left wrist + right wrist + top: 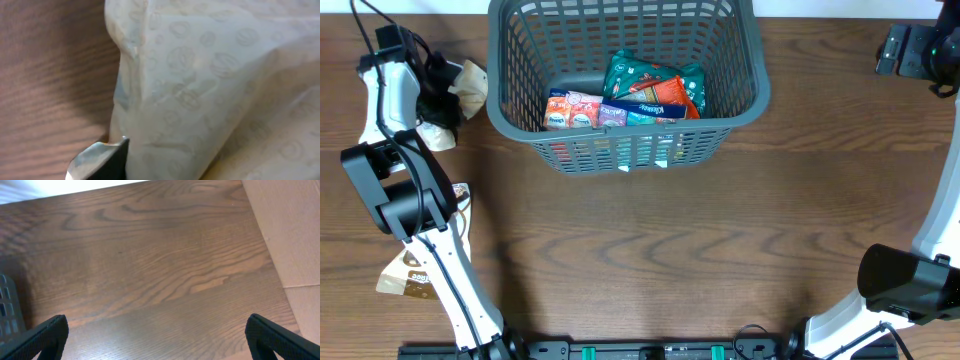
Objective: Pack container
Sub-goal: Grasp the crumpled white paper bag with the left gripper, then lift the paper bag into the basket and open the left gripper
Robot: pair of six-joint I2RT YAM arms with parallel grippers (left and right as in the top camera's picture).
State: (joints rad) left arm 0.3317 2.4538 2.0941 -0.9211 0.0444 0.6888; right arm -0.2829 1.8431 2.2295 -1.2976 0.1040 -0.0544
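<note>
The dark grey lattice container point(620, 150) stands at the top middle of the table and holds several snack packets point(640, 85), green, orange and pink. My left gripper point(442, 100) is left of the container, down on a beige patterned packet point(472, 85). In the left wrist view this packet point(210, 90) fills most of the frame and presses against the one visible finger point(102, 160); the other finger is hidden. My right gripper point(157, 340) is open and empty over bare wood at the far right of the table point(920, 50).
A brown-and-beige packet point(405, 275) lies at the lower left beside the left arm, partly hidden under it. A corner of the container point(7, 310) shows at the left edge of the right wrist view. A cardboard sheet point(290, 230) lies beyond the table's right edge.
</note>
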